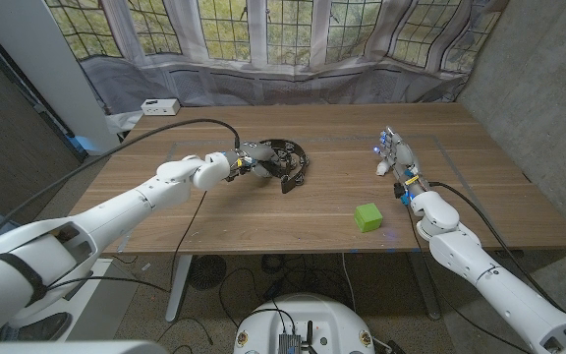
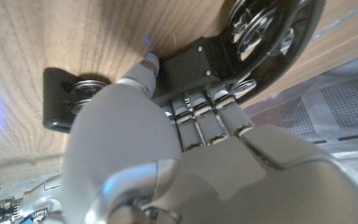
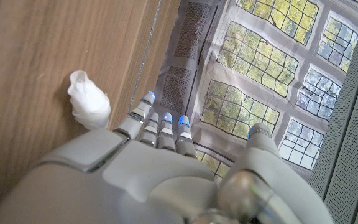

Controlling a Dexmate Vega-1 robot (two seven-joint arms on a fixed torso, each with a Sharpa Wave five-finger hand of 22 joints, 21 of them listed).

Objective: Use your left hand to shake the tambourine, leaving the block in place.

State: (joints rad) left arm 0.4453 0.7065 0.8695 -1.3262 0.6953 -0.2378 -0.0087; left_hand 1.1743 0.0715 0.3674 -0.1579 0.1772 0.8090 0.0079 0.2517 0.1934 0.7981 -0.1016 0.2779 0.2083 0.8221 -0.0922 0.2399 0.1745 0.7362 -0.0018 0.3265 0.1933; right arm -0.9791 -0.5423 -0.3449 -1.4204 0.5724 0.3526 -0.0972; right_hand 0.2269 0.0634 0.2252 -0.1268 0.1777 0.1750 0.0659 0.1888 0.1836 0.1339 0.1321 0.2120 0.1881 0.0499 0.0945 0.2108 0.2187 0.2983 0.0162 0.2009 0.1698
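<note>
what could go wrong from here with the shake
The left hand grips the tambourine only at its handle block, so a hard shake might twist it loose. It sits low over the table, so a swing may knock the wood. The block lies apart, probably safe.

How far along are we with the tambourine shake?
Done: the left hand has reached the tambourine and its fingers wrap the black frame. In hand: securing that grip; whether the tambourine is off the table is unclear. Left: the shaking itself. The green block sits untouched, and the right hand waits apart, holding nothing.
</note>
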